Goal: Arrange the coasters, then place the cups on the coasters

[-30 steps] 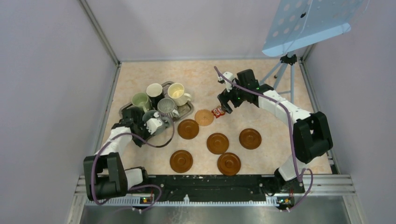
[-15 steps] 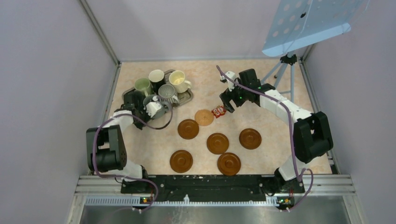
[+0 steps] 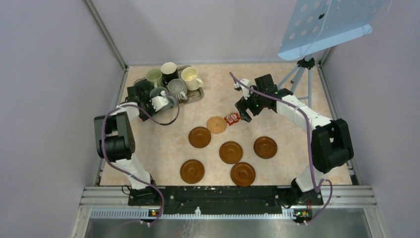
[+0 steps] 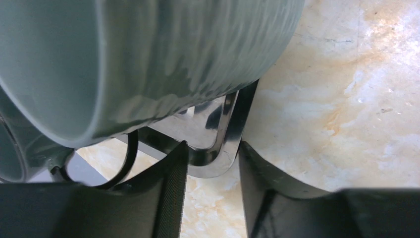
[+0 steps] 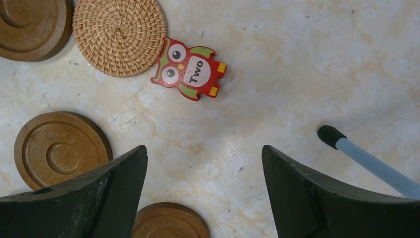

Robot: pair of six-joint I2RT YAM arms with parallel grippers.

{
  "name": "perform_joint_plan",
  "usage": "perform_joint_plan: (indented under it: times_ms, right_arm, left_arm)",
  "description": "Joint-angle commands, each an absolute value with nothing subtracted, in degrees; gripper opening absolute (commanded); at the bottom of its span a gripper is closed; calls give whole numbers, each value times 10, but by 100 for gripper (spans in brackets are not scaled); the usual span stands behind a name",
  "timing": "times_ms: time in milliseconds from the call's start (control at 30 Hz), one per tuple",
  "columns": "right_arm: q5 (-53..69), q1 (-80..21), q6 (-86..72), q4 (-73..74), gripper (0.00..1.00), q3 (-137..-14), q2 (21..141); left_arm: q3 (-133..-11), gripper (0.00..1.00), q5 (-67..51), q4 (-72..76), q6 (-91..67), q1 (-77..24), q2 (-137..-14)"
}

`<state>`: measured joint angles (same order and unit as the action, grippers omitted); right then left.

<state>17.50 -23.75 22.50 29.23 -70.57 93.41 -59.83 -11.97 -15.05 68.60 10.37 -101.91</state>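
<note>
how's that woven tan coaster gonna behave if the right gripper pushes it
The woven coaster lies flat, so it should slide rather than roll or tip. Its open weave looks light and probably a bit flexible. Pushed rightward, it would likely bump the red owl piece right beside it.

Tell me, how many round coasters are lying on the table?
6, none apparently hidden. The tan coaster lies farthest back, beside the red owl. Five dark coasters: one just in front-left of it, two mid-table, two at the near edge.
</note>
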Motion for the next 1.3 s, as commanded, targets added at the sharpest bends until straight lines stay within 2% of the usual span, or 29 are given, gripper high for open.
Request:
perform_joint_plan:
  times_ms: [0,100,167,233,367,533,733,1067,1267]
  right_arm:
    - [189,-234,245,305,83,-709,927]
    - [193,-234,260,318,83,-703,915]
    - [193,-234,265,330,83,-699,905]
    - [200,-235,266,345,82,-690,891]
    - [199,-244,264,343,82,-636,847]
    - [191,-277,249,299,80,-574,825]
    - [212,-322,276,246,77,-544,829]
    - [197,-401,236,193,73,-516,858]
    - [134,-438,209,149,68,-481,885]
  left_arm:
    - [-619,53,-135,-206,704,107,-1034]
    - [-603,65,-162,-251,721,109,-992]
    - [-593,70,-177,-291,722,109,-961]
    - [-587,81,-191,-330,710,109,-930]
    - [-566,86,-235,-401,676,105,-865]
    - [-522,86,-297,-392,605,52,-809]
    - [-517,82,-328,-324,475,-52,-840]
    - [-490,81,-313,-231,395,-79,-855]
    - [-488,82,-294,-223,358,-79,-856]
